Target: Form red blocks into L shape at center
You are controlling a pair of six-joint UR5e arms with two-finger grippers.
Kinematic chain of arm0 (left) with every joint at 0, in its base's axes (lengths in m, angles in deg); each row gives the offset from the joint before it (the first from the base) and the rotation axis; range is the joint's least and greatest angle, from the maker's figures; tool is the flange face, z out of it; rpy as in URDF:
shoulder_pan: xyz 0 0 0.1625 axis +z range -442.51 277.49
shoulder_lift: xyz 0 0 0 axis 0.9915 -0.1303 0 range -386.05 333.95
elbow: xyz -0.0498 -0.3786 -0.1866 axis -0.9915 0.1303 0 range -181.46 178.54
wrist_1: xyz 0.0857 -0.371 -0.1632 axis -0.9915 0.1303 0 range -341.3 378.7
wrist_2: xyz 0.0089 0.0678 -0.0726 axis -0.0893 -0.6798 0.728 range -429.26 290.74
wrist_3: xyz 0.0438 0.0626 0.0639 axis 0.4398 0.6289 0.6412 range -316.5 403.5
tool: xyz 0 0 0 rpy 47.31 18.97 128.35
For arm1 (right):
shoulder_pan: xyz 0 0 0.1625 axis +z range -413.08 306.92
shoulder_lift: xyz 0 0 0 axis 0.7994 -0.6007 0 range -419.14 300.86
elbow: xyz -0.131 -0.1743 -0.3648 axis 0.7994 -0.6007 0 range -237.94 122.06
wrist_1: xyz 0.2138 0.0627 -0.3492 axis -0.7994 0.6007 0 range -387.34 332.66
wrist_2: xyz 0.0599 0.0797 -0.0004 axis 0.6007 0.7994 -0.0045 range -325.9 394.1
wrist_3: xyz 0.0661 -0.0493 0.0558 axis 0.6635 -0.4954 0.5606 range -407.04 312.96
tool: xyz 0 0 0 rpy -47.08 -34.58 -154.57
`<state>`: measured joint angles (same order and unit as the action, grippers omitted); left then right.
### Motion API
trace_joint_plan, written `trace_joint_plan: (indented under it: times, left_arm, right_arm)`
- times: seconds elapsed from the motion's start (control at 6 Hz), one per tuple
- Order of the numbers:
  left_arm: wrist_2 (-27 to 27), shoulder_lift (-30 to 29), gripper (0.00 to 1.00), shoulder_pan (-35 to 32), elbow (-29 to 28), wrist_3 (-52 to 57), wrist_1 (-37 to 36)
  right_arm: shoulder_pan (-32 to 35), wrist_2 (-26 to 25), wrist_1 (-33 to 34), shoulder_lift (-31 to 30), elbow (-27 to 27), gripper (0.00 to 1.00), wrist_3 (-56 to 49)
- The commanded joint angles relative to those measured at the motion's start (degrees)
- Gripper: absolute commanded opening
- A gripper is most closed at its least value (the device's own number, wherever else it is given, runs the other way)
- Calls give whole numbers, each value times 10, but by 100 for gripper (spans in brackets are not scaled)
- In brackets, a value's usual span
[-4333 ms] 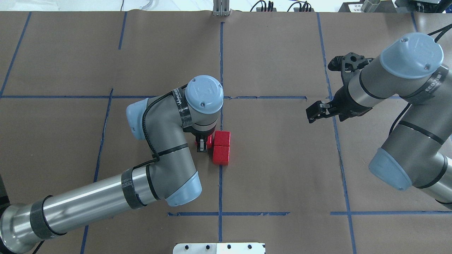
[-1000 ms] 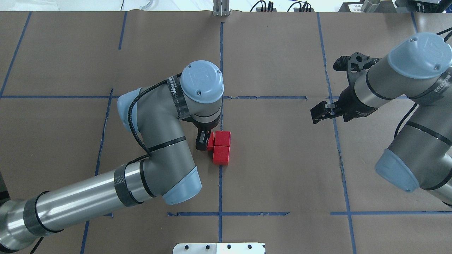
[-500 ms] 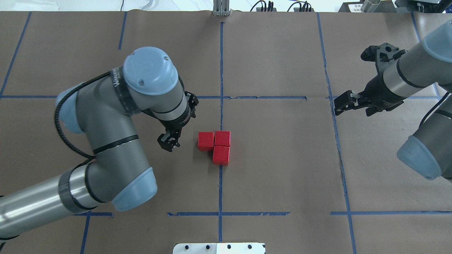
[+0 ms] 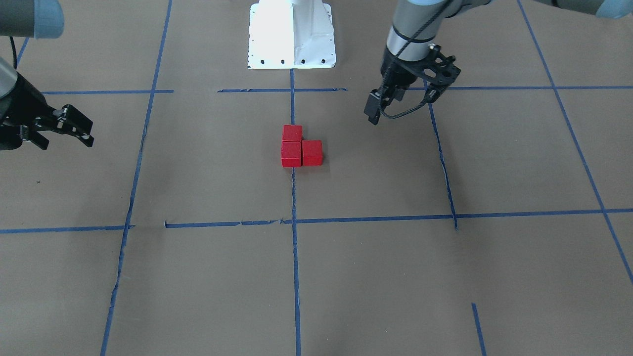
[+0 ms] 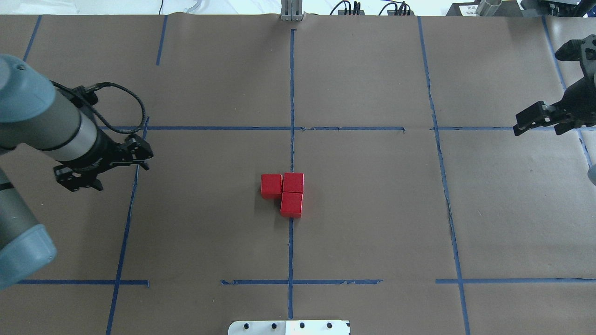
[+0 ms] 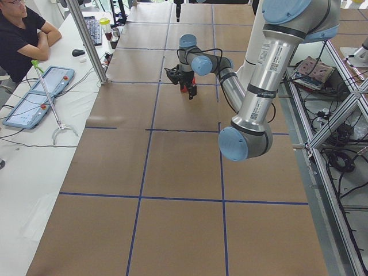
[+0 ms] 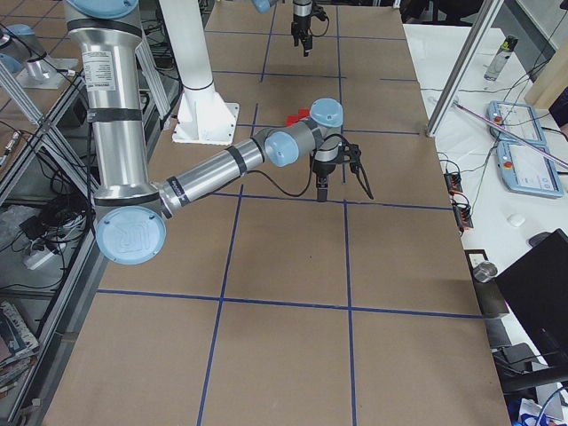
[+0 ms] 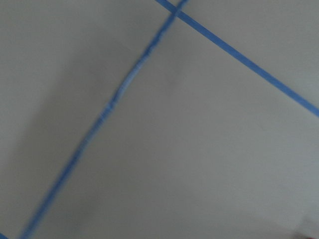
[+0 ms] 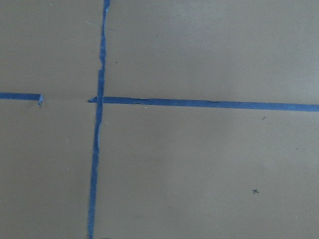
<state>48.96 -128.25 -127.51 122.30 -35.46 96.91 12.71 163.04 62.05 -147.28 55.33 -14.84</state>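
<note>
I see the three red blocks (image 5: 287, 191) touching in an L at the centre (image 5: 326, 195), astride the blue tape line (image 5: 290, 246). My left pincer (image 5: 79, 180) and right pincer (image 4: 79, 129) both hang spread, far off.

Brown paper gridded with blue tape (image 5: 290, 93) covers the table (image 5: 372, 232), a white desk (image 6: 34, 167) with two touch panels (image 6: 26, 109), a keyboard (image 6: 95, 31) and a seated man in black (image 6: 20, 29) runs along one long edge, and cables (image 6: 342, 161) tangle under a metal frame (image 6: 322, 115) beyond the other.

Three red blocks (image 5: 293, 183), two arms (image 5: 70, 135).
</note>
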Motion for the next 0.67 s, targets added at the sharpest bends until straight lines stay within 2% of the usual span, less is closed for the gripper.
trace_joint_plan:
  times: [0.0, 0.17, 0.33, 0.5]
  left_arm:
    - [79, 75, 100, -121, 5, 254, 4]
    - [98, 102, 100, -181, -17, 377, 4]
    - [110, 119, 100, -248, -58, 553, 3]
    - [133, 120, 100, -308, -116, 692, 5]
  right_arm:
    - [67, 19, 2, -60, -2, 100, -117]
    - [111, 38, 1, -63, -39, 100, -178]
    - [143, 39, 1, -59, -79, 100, -241]
    - [153, 39, 1, -62, -90, 100, -254]
